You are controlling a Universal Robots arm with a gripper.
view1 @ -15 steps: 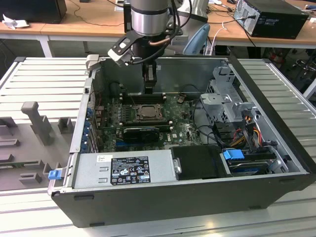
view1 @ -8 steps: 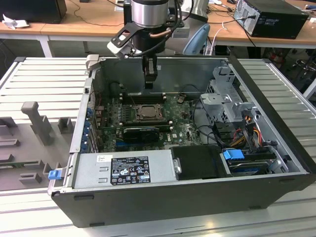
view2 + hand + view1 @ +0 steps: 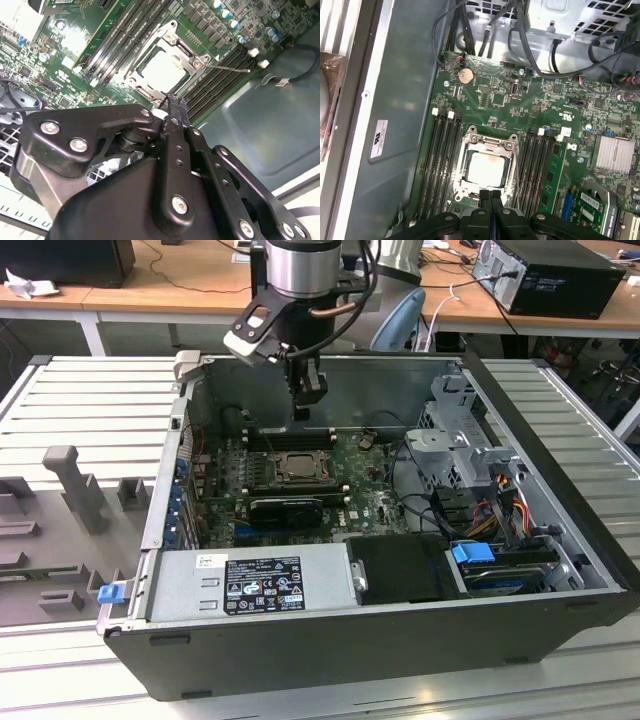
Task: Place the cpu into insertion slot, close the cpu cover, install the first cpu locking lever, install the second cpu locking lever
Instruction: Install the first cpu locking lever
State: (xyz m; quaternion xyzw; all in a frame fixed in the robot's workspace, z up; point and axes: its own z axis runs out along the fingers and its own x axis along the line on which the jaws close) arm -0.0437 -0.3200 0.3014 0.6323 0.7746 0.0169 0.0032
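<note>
First wrist view is showing the black metal gripper pressing its fingers together, holding nothing, just beside the small square silver-grey cpu, which is sitting in the dark metal-rimmed square insertion slot.

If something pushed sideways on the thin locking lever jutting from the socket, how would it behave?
The locking lever is a thin wire rod jutting past the cpu cover, so it probably flexes springily. Its smooth metal likely lets contact slide off.

An open computer case holds a grey power supply, a black graphics card, coloured cables and a metal drive cage
</note>
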